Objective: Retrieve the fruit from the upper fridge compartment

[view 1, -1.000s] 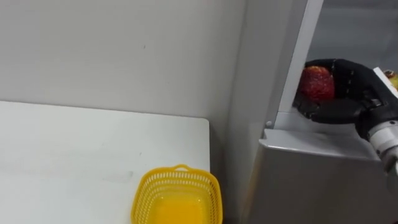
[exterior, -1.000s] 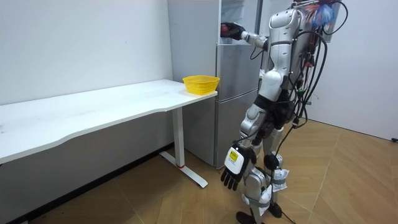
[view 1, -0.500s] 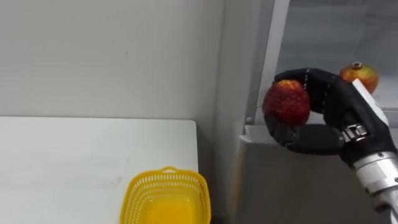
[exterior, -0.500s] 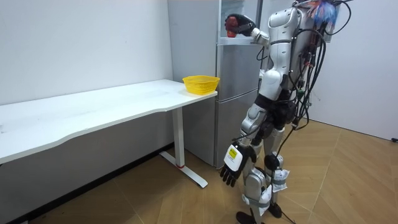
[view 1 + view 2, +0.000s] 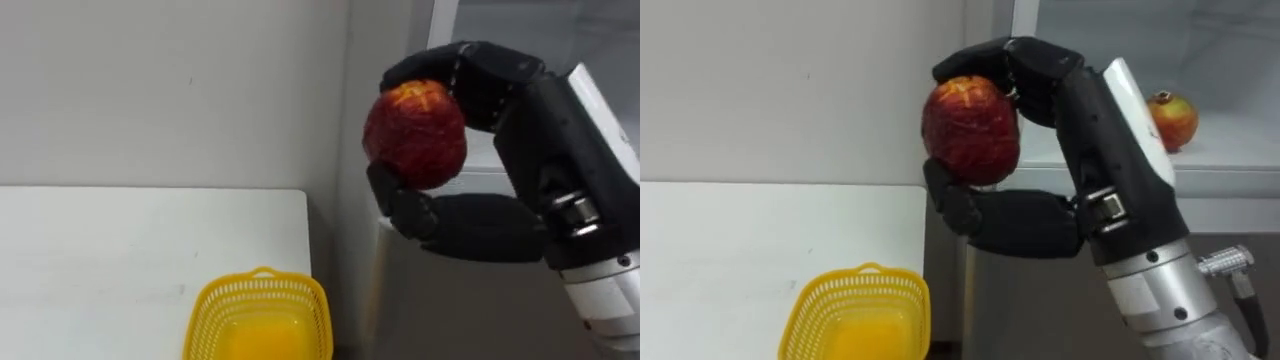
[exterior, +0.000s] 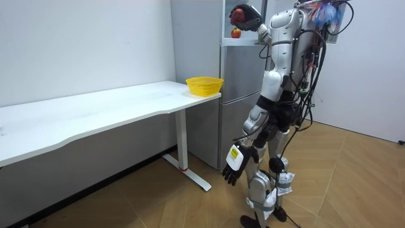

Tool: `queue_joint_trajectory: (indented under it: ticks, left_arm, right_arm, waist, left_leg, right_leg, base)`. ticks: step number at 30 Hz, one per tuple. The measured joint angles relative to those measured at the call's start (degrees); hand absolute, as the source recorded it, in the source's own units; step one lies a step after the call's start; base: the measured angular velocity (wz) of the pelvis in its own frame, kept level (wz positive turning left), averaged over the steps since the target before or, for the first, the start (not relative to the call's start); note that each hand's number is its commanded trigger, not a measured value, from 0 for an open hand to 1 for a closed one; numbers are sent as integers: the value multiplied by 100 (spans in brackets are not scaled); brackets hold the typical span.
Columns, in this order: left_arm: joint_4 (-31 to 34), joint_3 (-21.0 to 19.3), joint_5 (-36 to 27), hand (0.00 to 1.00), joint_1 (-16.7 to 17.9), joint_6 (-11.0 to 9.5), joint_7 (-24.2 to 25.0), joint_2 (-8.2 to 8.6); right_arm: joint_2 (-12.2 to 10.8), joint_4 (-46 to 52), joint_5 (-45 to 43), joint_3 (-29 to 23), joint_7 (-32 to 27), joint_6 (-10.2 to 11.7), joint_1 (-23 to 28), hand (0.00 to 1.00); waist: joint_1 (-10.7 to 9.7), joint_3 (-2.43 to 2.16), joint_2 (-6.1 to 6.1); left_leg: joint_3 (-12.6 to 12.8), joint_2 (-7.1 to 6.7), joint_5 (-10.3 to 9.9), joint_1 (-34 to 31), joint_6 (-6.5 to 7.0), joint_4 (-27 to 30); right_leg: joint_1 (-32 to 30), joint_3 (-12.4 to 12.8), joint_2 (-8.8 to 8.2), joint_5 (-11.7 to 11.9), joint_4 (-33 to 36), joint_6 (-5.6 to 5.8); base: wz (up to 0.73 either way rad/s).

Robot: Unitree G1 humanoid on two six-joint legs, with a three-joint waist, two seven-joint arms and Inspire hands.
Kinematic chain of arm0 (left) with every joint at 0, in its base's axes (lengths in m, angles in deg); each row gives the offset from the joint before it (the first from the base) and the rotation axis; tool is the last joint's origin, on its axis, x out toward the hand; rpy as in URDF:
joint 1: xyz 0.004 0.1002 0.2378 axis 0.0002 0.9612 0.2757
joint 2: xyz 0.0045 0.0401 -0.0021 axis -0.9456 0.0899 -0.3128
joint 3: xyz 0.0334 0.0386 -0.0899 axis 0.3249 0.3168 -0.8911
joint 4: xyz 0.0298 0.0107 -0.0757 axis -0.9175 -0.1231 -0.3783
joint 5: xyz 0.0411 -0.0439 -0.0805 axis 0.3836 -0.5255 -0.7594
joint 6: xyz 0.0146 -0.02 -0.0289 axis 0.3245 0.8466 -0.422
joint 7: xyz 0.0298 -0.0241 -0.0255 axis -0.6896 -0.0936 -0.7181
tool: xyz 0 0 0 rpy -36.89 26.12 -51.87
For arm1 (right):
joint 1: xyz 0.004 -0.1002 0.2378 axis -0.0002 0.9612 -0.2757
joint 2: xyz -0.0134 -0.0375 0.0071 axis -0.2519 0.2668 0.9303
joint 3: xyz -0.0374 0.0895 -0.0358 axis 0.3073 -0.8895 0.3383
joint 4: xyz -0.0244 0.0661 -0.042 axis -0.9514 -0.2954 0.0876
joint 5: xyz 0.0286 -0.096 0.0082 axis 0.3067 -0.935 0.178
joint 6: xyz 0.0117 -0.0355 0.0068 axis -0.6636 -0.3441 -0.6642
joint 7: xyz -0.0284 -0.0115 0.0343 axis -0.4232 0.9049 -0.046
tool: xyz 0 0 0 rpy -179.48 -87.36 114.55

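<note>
I am holding the right hand (image 5: 560, 160) high before the open upper part of the fridge (image 6: 237, 95), with the forearm sloping up. Its fingers are curling over the red fruit (image 5: 415, 135) and the thumb is pressing from below, so the fruit is sitting in the grasp, in the air by the fridge's edge. Lower down, the yellow basket (image 5: 262, 280) is standing at the table's (image 5: 120, 250) corner nearest the fridge. A second fruit (image 5: 1173, 118) is lying on the fridge shelf. The left hand (image 6: 232, 166) is hanging by the thigh, fingers relaxed.
</note>
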Motion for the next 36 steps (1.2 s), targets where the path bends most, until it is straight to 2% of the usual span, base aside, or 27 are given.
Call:
queue_joint_trajectory:
  ticks: [3,9,11,15,19,21,24,28,36]
  left_arm:
    - [0,0,0,0,-16,1,23,-1]
    - [0,231,-25,0,-190,2,84,-36]
    - [-2,281,-21,0,-235,2,110,-36]
    - [-20,276,-17,0,-202,17,261,-57]
    - [-21,301,-18,0,-124,27,362,-76]
    - [-60,332,-22,0,-93,34,362,-81]
    - [-67,275,-18,0,-91,34,367,-89]
    - [-126,206,-17,0,-134,36,376,-91]
    - [-316,227,-14,0,-294,40,426,-141]
  right_arm:
    - [-21,1,-211,60,177,-1,-1,100]
    - [-49,-98,-626,586,304,-12,-5,100]
    - [-46,-246,-773,752,479,-16,-5,100]
    - [-46,-597,-1136,764,599,-108,-4,100]
    - [-43,-865,-1545,850,599,-192,-23,100]
    - [-12,-1236,-1615,944,600,-157,-202,100]
    - [22,-1781,-1975,936,592,-227,-342,100]
    - [21,-1962,-2194,938,592,-255,-352,100]
    - [18,-2780,-2119,1171,567,-249,-772,100]
  waist:
    - [47,-18,-34]
    - [194,5,-98]
    - [256,5,-157]
    - [398,16,-233]
    - [472,44,-295]
    - [498,51,-312]
    - [643,57,-382]
    - [768,98,-475]
    - [802,115,-526]
  left_leg:
    - [3,-3,0,-8,0,-13]
    - [-34,-3,1,-62,-1,7]
    - [-44,-2,1,-63,-1,12]
    - [-124,-15,1,-54,-1,13]
    - [-319,-67,1,-175,2,65]
    - [-336,-86,1,-208,2,105]
    - [-419,-98,4,-218,5,113]
    - [-509,-100,8,-217,9,105]
    - [-606,-100,9,-151,9,112]
  right_leg:
    - [-2,3,1,2,8,3]
    - [8,-64,-2,3,0,3]
    - [0,-144,-9,3,-3,2]
    - [27,-194,-18,3,-9,4]
    - [35,-330,-44,-8,-17,17]
    - [36,-339,-44,-9,-17,17]
    - [54,-403,-54,-11,-13,19]
    - [128,-496,-65,-17,-91,28]
    - [230,-608,-73,-18,-95,33]
  base:
    - [0]
    - [5]
    - [5]
    - [6]
    - [19]
    - [11]
    - [13]
    - [11]
    - [8]
